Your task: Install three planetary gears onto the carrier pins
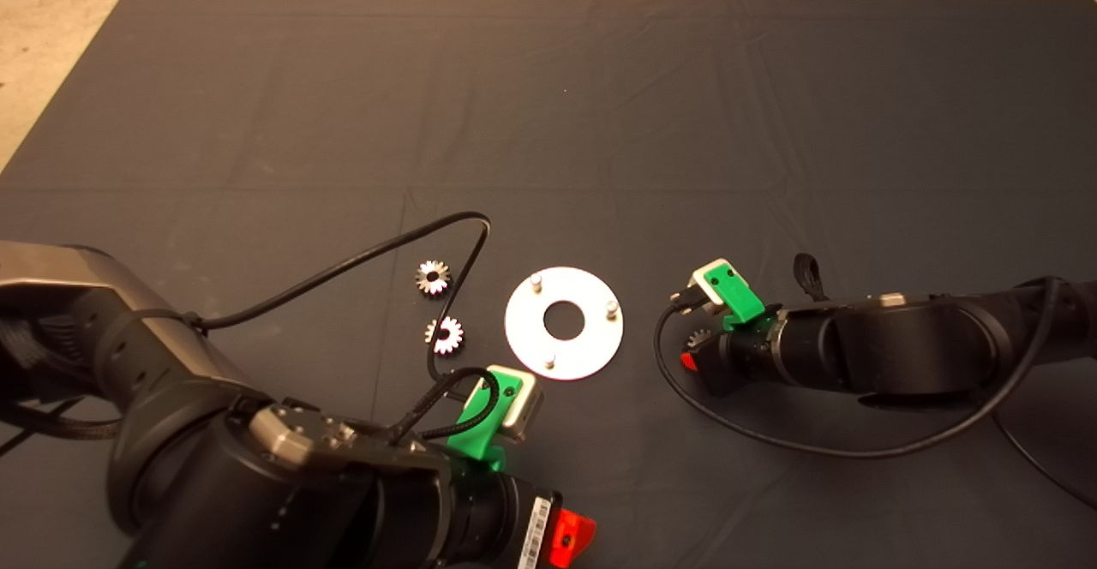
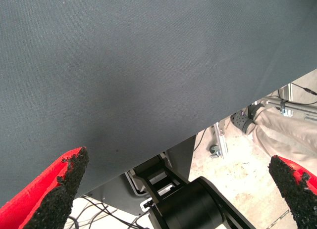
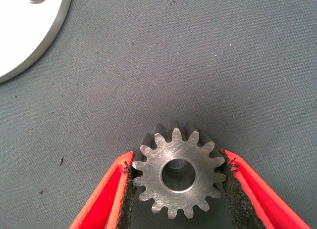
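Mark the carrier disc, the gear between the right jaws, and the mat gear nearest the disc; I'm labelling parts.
carrier disc (image 1: 583, 350), head view, bare rim near the robot.
gear between the right jaws (image 3: 154, 162), right wrist view, flat face beside the bore.
mat gear nearest the disc (image 1: 446, 335), head view, toothed face.

Dark mat (image 1: 600, 106) carries silver-white disc (image 1: 591, 350) with three upright pins, lying between both grippers. Two gears (image 1: 433, 278) (image 1: 445, 335) lie beyond left gripper (image 1: 572, 539). Third gear (image 3: 180, 171) lies flat between right gripper (image 3: 178, 199) pads.
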Motion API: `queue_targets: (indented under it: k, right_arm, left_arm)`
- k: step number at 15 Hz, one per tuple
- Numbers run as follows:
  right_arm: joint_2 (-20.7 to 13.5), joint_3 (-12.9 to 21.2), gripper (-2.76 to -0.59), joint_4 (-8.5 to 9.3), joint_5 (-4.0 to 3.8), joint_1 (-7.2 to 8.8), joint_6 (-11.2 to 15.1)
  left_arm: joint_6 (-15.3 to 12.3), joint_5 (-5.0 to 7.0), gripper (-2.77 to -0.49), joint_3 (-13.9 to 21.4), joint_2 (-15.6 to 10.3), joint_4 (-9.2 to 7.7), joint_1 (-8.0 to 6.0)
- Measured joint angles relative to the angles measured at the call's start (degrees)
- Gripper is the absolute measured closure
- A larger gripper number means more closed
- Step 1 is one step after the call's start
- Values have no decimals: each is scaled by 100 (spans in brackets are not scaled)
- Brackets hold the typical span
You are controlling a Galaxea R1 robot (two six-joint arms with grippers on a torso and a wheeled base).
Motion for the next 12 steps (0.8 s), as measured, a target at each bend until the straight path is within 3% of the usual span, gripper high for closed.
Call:
queue_targets:
  k: [7, 12]
  right_arm:
    - [4, 0, -110, -1, -4, -2, 0]
    - [113, 0, -105, -37, -102, -19, 7]
  left_arm:
    - [0, 0, -264, 0, 0, 44, -2]
    - [0, 0, -264, 0, 0, 85, 0]
